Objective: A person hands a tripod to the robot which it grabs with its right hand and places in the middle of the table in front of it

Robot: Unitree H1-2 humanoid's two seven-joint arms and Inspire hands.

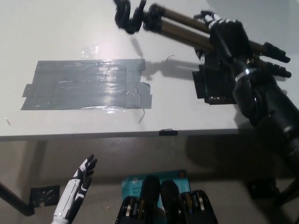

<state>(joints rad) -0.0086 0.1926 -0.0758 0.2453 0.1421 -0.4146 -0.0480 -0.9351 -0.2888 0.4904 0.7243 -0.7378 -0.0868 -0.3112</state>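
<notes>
We have the tripod [175, 29] in the black right hand [228, 39], with the fingers [220, 27] wrapped tight around the bundled legs [187, 35]. The legs are smooth bronze-coloured metal tubes ending in black rubbery tips [279, 59] at picture right. The knobby black head [130, 14] points to picture left. The tripod lies near horizontal over the far right part of the tabletop [56, 28] and casts a shadow on it; we can't tell if it touches. The tabletop is flat, matte and pale grey. It has a wide patch of glossy, wrinkled grey tape [86, 85] left of centre and a smaller, squarish black patch [217, 86] just below the right hand. The white left hand [77, 189] rests at lower left, below the tabletop edge, fingers [88, 164] spread and holding nothing.
</notes>
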